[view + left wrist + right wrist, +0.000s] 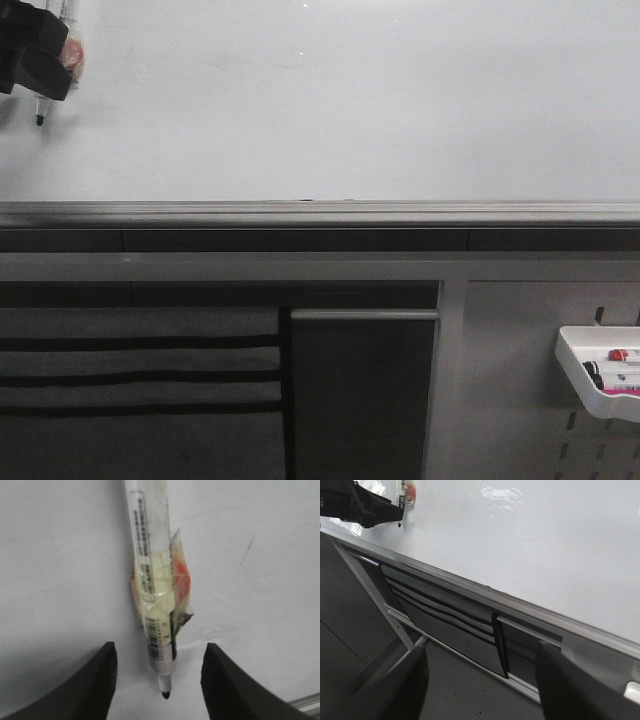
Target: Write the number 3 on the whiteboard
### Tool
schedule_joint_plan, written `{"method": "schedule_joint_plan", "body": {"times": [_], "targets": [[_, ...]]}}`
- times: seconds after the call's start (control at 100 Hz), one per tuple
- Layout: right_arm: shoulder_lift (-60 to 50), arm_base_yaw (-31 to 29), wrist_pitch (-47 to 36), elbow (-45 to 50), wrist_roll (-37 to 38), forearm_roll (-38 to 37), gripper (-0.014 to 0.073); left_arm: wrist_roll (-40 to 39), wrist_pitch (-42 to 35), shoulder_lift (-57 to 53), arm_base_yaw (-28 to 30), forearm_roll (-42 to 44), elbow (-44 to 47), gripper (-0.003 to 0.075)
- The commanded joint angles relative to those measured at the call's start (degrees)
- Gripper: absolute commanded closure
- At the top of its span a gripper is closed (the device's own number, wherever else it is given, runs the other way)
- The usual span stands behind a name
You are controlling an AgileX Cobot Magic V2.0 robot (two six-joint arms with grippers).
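Nearest, the right hand [480, 680] hangs spread and empty before the grey rail [320, 214]. Beyond, the left hand [159, 675] carries a taped marker [152, 595] — whether clenched, I cannot tell — long axis along the whiteboard [350, 100], tip toward the rail. A white tray [600, 385] shows in front.

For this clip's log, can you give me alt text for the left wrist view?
A white marker with tape around its middle points its black tip down, in front of the blank whiteboard. The left gripper's two dark fingers stand apart on either side of the tip, not touching it.
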Motion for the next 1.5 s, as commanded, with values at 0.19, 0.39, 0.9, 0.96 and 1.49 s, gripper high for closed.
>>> {"method": "schedule_joint_plan", "body": {"times": [0.19,0.39,0.9,0.96,1.49], "targets": [[0.4,0.1,-3.9,-2.1,-0.6,1.4,0.0179,0.2,-6.8,0.9,-0.5,-0.7,-2.8,0.0377],[0.4,0.1,-3.9,-2.1,-0.6,1.4,0.0179,0.2,-6.8,0.9,-0.5,-0.7,-2.8,0.05],[0.8,0.1,7.3,-6.7,0.6,1.5,0.0179,3.2,16.1,-3.9,-0.5,4.3,-7.1,0.0738],[1.5,0.1,10.2,-8.4,0.6,1.5,0.0179,7.0,22.9,-5.3,-0.6,3.5,-8.5,0.0738],[17.3,0.6,30.1,-19.6,-28.6,9.4,0.0179,29.1,46.9,-15.9,-23.5,-11.5,-11.6,0.0738]]}}
